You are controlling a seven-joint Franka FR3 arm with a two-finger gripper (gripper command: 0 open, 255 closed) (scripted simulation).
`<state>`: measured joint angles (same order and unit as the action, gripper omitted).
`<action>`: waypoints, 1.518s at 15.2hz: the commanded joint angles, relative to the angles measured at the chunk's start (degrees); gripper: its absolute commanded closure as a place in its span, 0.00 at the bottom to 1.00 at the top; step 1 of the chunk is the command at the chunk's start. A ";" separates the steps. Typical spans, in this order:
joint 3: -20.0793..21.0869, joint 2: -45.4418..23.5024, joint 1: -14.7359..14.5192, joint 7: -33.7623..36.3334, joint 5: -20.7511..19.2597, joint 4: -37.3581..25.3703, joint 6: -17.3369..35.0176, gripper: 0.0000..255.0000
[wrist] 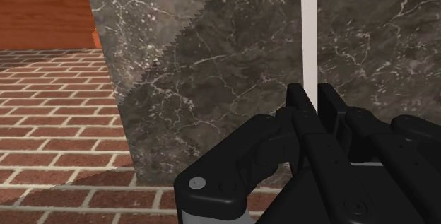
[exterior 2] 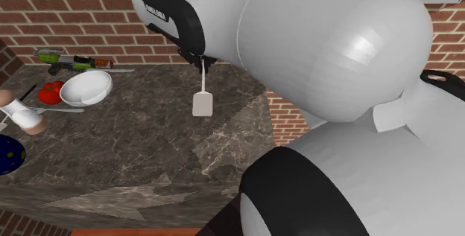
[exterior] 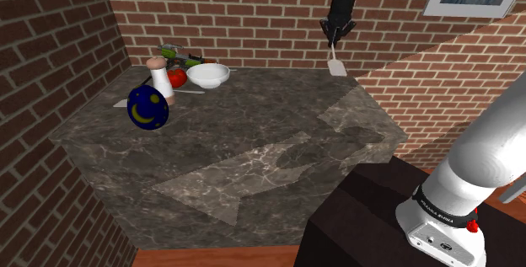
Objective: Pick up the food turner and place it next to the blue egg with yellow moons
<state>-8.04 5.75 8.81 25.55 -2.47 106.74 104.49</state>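
Handling: food turner [exterior: 336, 63] looks light and stiff. Its smooth, thin stem could slip or swing in a loose pinch.
Hold point: top end of the handle, so the blade hangs straight down.
Looks: plain white throughout, with a slim straight stem and a small squarish flat blade at the bottom.
Hand: gripper [wrist: 309, 97] is clamped on the handle's upper end, pinching it from both sides.
Whereabouts: turner hangs in the air above the dark marble counter [exterior: 253, 139]. It is well apart from the blue egg [exterior: 147, 107], off to the egg's right in the shoulder view.
Egg's neighbours: white bowl [exterior: 208, 74] and a red tomato [exterior: 177, 77] sit just behind the egg.
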 commanded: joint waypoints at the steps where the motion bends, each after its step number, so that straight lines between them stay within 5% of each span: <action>1: 1.45 -0.46 -1.18 2.71 0.04 -0.18 0.18 1.00; 13: 9.56 -8.17 -8.60 18.20 -0.25 -9.47 -2.02 1.00; 23: 14.47 -20.90 -15.68 29.96 -2.35 -26.45 -6.96 1.00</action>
<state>6.05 -13.64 -6.15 54.42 -4.52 82.48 98.28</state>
